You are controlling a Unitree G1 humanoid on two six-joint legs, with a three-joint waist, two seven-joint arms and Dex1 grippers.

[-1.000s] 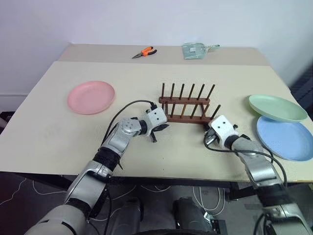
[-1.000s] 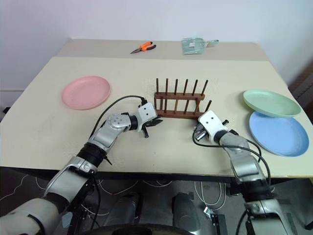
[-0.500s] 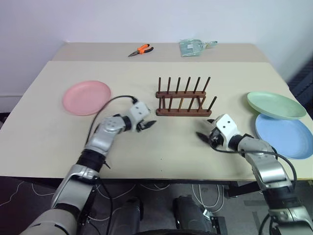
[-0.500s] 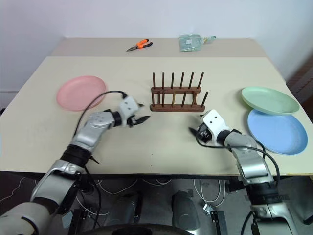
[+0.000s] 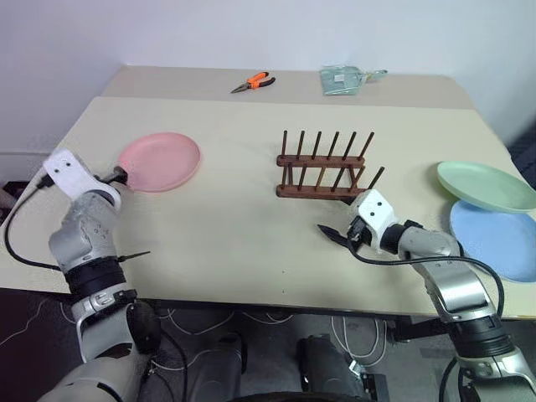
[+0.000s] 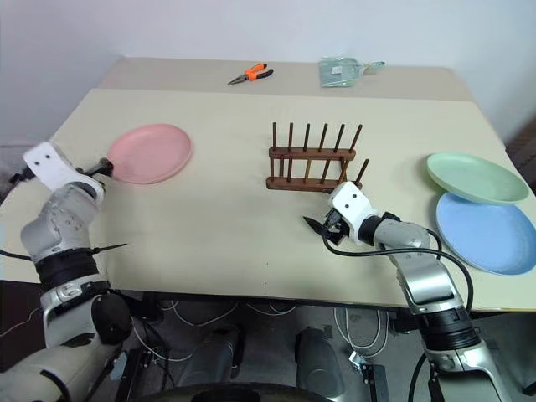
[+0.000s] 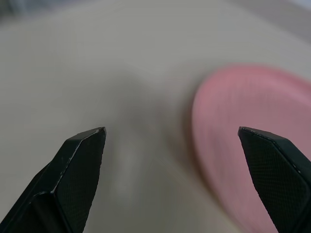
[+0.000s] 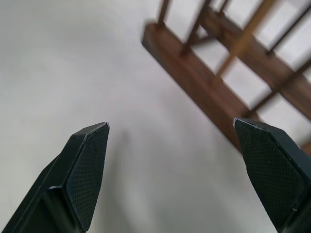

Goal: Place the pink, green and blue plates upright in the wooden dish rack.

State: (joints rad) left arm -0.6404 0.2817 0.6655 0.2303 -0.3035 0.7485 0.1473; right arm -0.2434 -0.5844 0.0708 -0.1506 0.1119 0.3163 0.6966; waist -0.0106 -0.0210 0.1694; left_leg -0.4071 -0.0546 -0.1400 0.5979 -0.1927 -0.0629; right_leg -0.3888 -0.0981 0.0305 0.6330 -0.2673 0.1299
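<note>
Just beside left end effector: pink plate

Head pair: high, facing forward and down over the table; both share rack and plates. Left wrist: low and close, facing the pink plate, somewhat blurred. Right wrist: close above the tabletop, facing the rack's near end.
</note>
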